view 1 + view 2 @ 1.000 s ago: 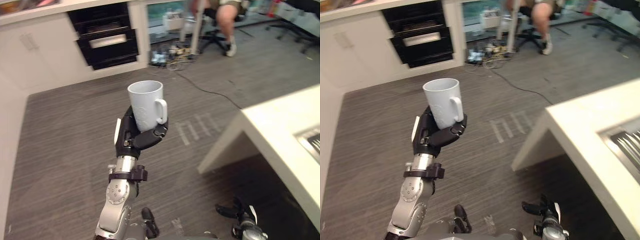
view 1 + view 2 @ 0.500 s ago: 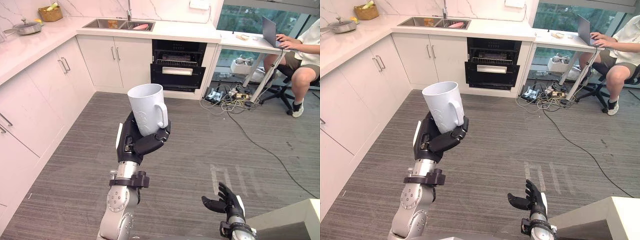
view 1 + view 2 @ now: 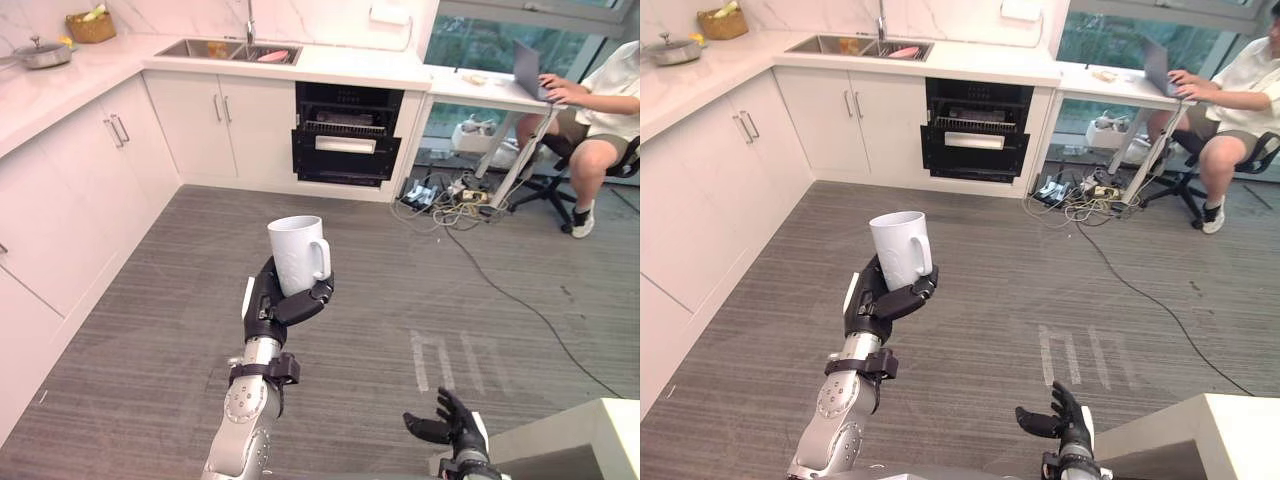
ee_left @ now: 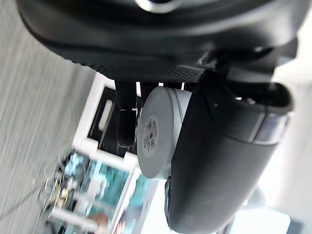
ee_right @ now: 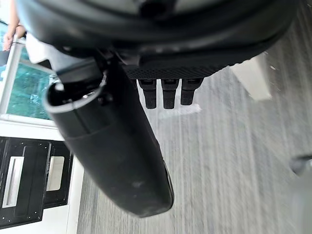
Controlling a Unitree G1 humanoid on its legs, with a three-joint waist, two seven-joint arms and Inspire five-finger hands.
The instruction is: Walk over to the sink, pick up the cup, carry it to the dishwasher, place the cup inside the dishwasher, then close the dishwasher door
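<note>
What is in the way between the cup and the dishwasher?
Nothing I can see. The left hand holds the cup, and just floor lies between it and the dishwasher ahead. The cables lie off to the right, out of the path.

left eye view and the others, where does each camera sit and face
Left eye view: on the head, looking down across the floor to the dishwasher and sink; left hand holding the cup, right hand low.
Right eye view: beside it, same scene; both share the cup, dishwasher and seated person.
Left wrist view: on the left wrist, looking along the hand at the cup's base.
Right wrist view: on the right wrist, looking past open fingers at the floor and dishwasher.
</note>
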